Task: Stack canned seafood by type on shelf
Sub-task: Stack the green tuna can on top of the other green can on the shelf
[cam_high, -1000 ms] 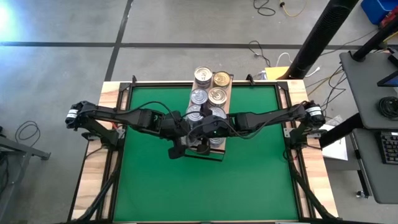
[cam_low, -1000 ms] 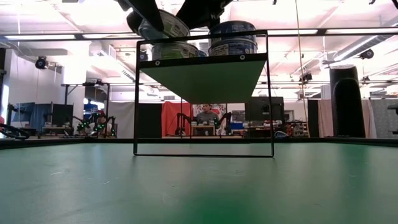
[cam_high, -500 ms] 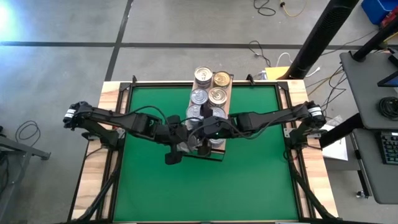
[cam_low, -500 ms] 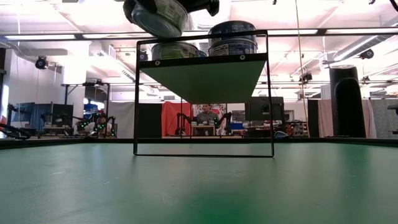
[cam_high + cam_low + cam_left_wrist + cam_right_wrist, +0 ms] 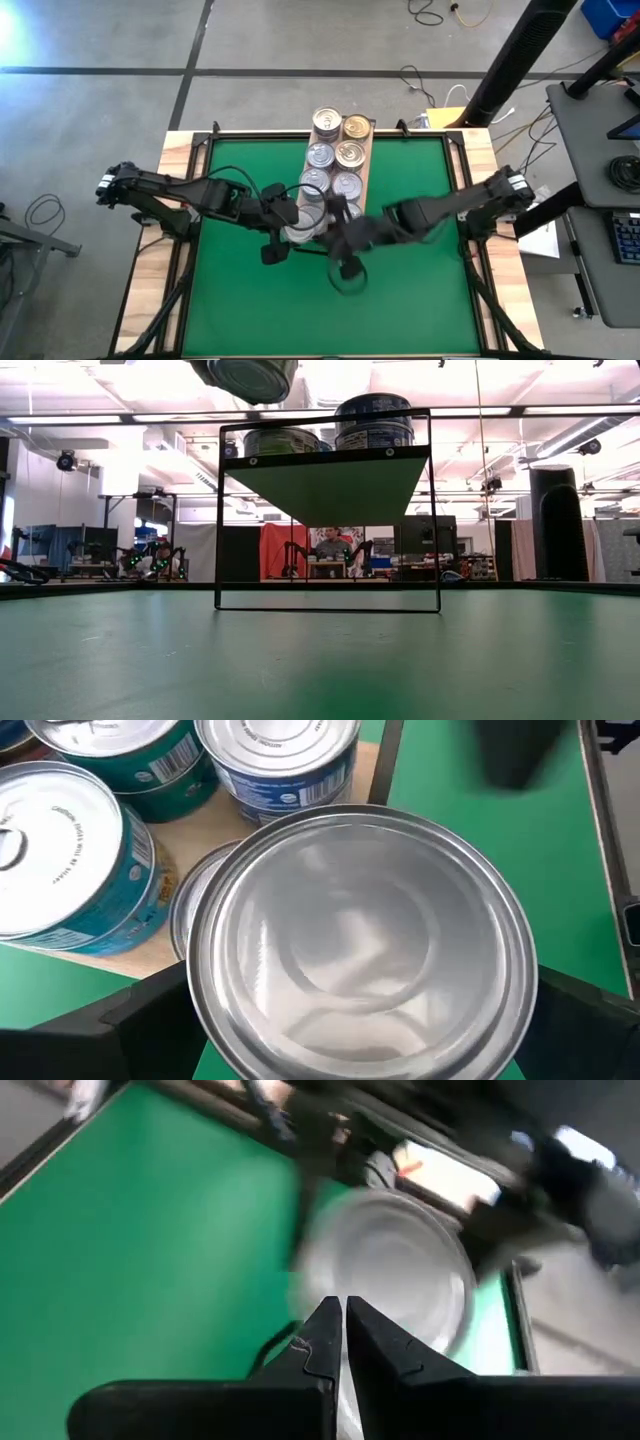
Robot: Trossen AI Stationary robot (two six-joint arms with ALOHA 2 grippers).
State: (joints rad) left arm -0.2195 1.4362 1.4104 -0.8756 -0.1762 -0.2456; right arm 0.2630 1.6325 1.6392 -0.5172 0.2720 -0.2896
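Observation:
The shelf point(image 5: 371, 150) stands at the middle of the green table's far half, a board raised on a thin dark frame point(image 5: 219, 520). Several tins of canned seafood point(image 5: 338, 152) stand on it, silver-topped and gold-topped, two abreast. My left gripper point(image 5: 291, 229) is just left of the shelf's near end, wide open around one silver tin point(image 5: 360, 950), which shows high above the board in the low view point(image 5: 250, 374). My right gripper point(image 5: 349, 274) hangs shut and holding nothing over the mat, nearer than the shelf's near end. My left gripper pinches the tin's round side wall between its two fingers point(image 5: 150, 1020), one on each opposite side. The fingers slant down from the table's left. The tin is lifted clear, tilted, with a plain flat end point(image 5: 350, 935) toward the wrist camera.
Teal and blue labelled tins point(image 5: 70, 870) stand on the shelf board right beyond the held tin. Bare green mat point(image 5: 240, 300) lies left, right and near of the shelf. The pale wooden table frame point(image 5: 150, 290) borders the mat. A person sits far behind the table point(image 5: 332, 548).
My right gripper, shut throughout, has drawn away from the tin at the shelf's near end, toward the table's near edge and up, rolling as it went. My left gripper has carried the tin upward and slightly toward the table's left.

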